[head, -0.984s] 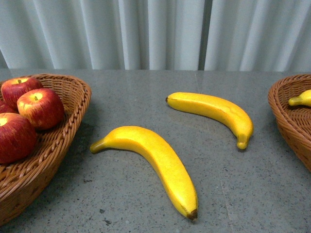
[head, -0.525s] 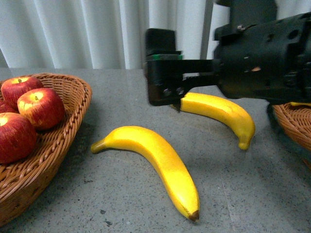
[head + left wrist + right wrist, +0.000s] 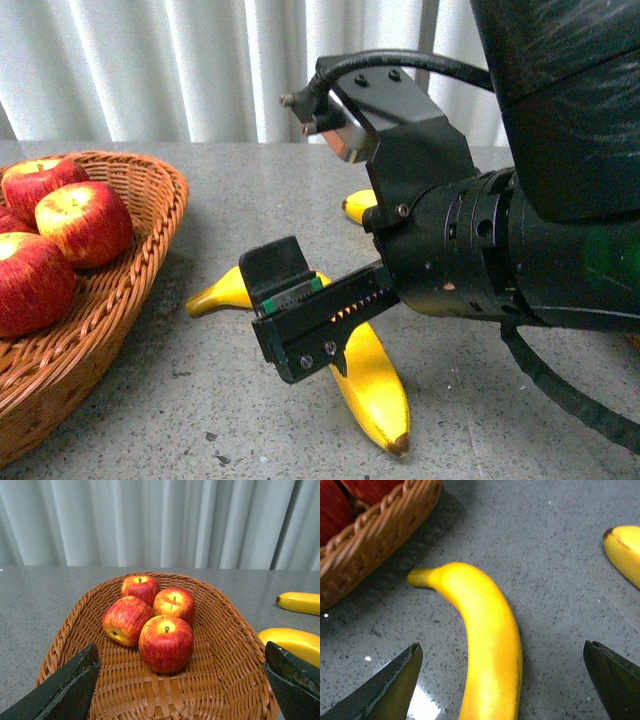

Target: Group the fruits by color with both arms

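Observation:
The near banana (image 3: 375, 385) lies on the grey table. My right gripper (image 3: 300, 322) hangs open just above its middle. In the right wrist view the banana (image 3: 487, 645) runs between the spread fingertips (image 3: 390, 690), which do not touch it; the gripper's middle (image 3: 502, 685) is over it. The far banana is mostly hidden behind my arm; only its tip (image 3: 358, 205) shows, and it also shows in the right wrist view (image 3: 625, 550). Several red apples (image 3: 166, 642) sit in the left basket (image 3: 225, 630). My left gripper (image 3: 182, 690) is open and empty over the basket's near rim.
The left wicker basket (image 3: 150, 200) stands at the table's left, close to the near banana's stem; its rim shows in the right wrist view (image 3: 375, 535). White curtains hang behind the table. My right arm hides the table's right side.
My right arm has come in from the right and dropped down, its open gripper going from above the far banana to just over the near banana. The fruits have not moved.

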